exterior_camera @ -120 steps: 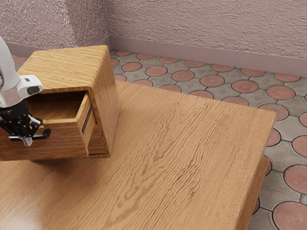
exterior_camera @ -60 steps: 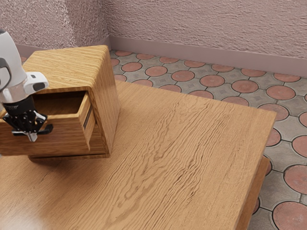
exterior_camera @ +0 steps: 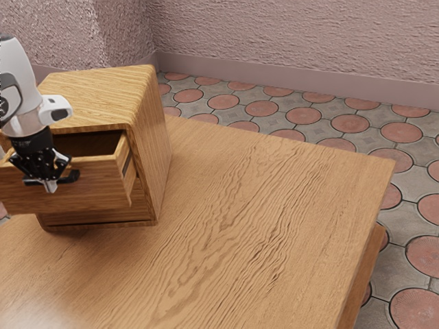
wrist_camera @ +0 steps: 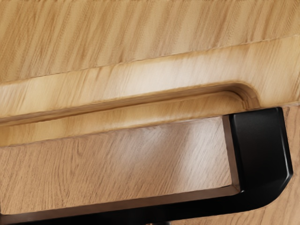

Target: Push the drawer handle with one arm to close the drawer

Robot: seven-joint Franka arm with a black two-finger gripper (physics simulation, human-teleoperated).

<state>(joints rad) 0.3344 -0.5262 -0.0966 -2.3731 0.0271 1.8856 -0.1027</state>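
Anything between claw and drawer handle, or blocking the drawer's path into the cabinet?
Nothing visible either way. The claw is right at the black handle, and no object shows between the partly open drawer and the cabinet. Deep inside is hidden.

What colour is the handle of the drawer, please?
The handle is black; the wrist view shows it best.

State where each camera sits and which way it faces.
Exterior view: at the arm's side, looking down over the table at the cabinet and its open drawer; my white arm and black hand show.
Wrist view: on my hand, facing the black handle up close.
Shared: the handle.
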